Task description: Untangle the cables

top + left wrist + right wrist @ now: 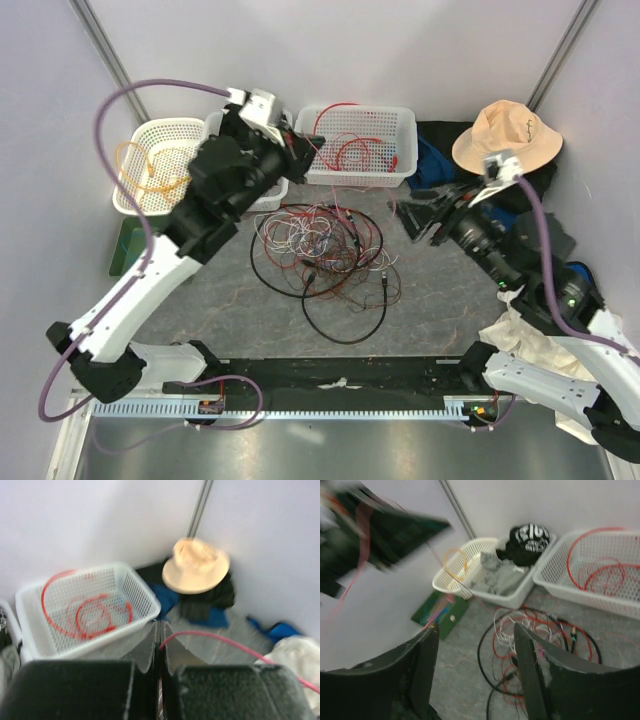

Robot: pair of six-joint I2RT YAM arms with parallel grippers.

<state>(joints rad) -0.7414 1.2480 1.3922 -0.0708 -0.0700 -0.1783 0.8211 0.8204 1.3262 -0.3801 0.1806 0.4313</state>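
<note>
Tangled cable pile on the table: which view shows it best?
Top external: the whole pile lies in open view. Right wrist shows part of it, blurred. Left wrist misses it, showing only a few red cables.

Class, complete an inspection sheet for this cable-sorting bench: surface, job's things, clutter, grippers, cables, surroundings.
Surface: grey marbled tabletop, partly bare.
Job's things: tangled cables mid-table; red cables in right basket; yellow ones in left basket.
Clutter: tan hat, dark clothes, flat green item.
Grippers: left gripper shut on a red cable; right gripper open, empty.
Cables: lilac hoses loop off both arms.
Surroundings: pale walls, metal corner posts.
</note>
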